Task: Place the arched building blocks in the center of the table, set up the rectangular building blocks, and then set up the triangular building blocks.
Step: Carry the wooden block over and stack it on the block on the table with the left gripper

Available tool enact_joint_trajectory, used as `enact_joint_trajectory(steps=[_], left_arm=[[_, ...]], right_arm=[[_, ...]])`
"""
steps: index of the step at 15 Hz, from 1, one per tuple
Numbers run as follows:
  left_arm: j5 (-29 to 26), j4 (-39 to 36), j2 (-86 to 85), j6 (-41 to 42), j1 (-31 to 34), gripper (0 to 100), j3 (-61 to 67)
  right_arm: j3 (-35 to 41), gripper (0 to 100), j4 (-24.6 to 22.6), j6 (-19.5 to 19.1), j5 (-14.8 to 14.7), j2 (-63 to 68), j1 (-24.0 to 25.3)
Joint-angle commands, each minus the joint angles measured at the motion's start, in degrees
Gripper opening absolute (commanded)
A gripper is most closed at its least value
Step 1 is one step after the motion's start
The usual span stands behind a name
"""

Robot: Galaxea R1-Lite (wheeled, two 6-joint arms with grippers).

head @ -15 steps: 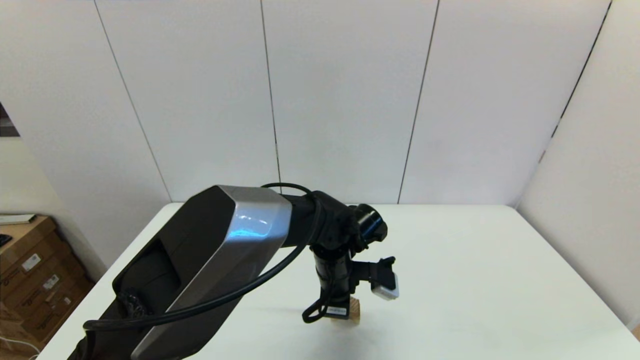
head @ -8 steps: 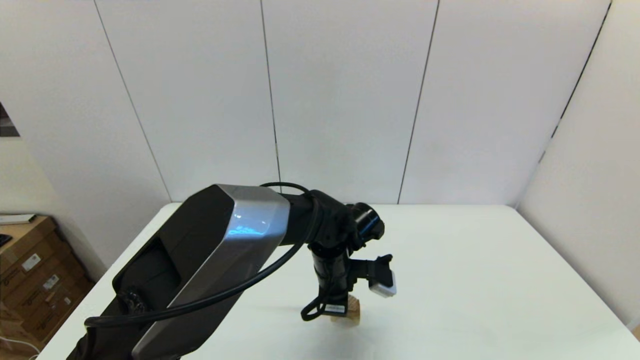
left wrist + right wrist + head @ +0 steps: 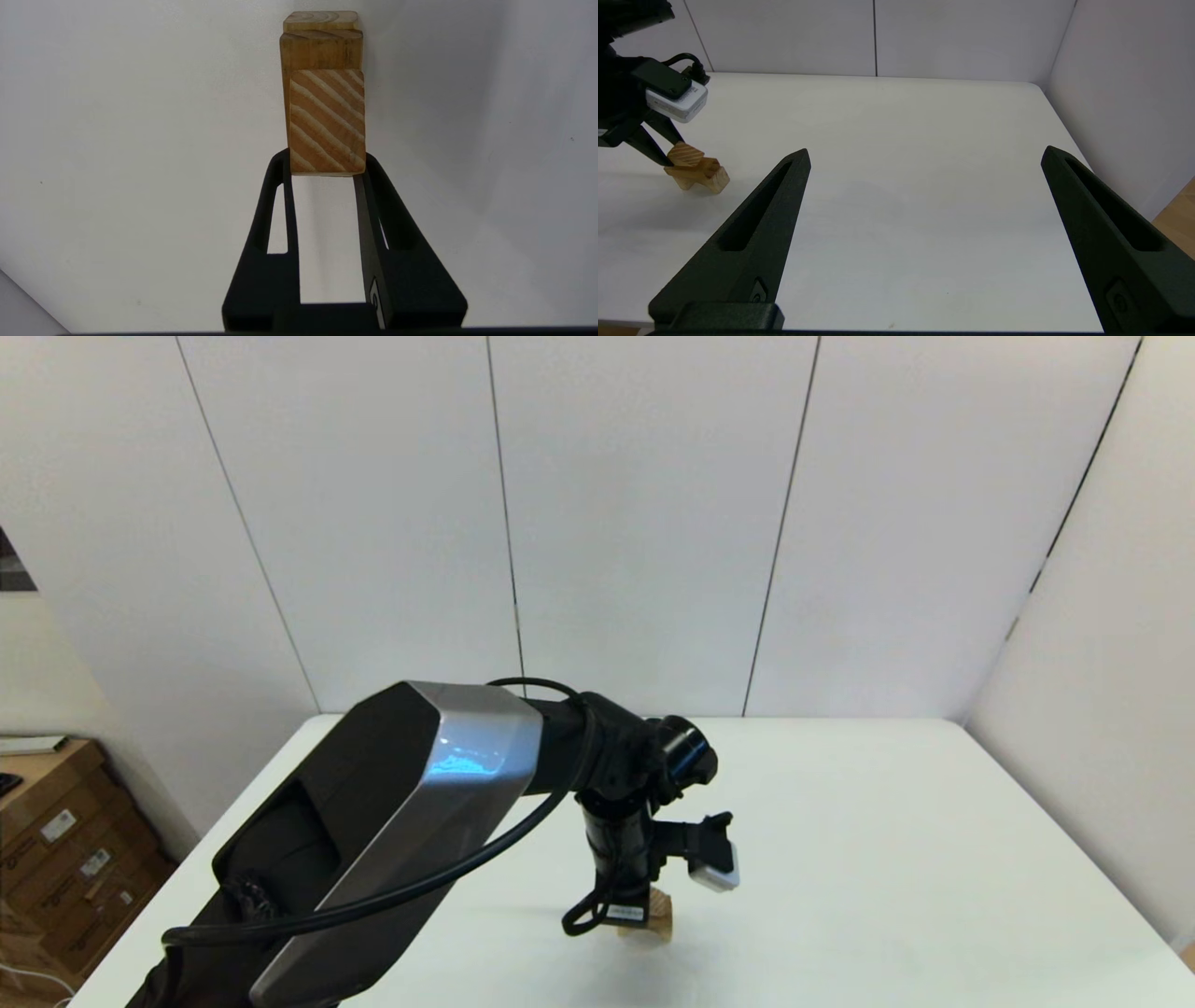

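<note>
The left arm (image 3: 392, 840) is blocking the frame's lower left. Stacked wooden blocks (image 3: 696, 172) are occupying the centre. The table (image 3: 934, 859) is lying open at right.

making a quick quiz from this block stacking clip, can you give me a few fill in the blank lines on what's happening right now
1. The block between the fingertips of the left gripper is made of ____.
2. The stacked blocks rest on a ____ table.
3. The fingers of the right gripper stand wide ____ and hold nothing.

Missing words: wood; white; open
</note>
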Motion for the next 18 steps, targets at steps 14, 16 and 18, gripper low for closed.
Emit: enact_joint_trajectory(steps=[14, 16, 18], left_arm=[[0.0, 0.4, 0.5, 0.4, -0.1, 0, 0.0], [0.0, 0.4, 0.6, 0.4, -0.1, 0, 0.0], [0.0, 0.4, 0.6, 0.4, -0.1, 100, 0.0]], right_arm=[[0.0, 100, 0.0, 0.0, 0.0, 0.0, 0.0], [0.0, 100, 0.0, 0.0, 0.0, 0.0, 0.0], [0.0, 100, 0.0, 0.0, 0.0, 0.0, 0.0]])
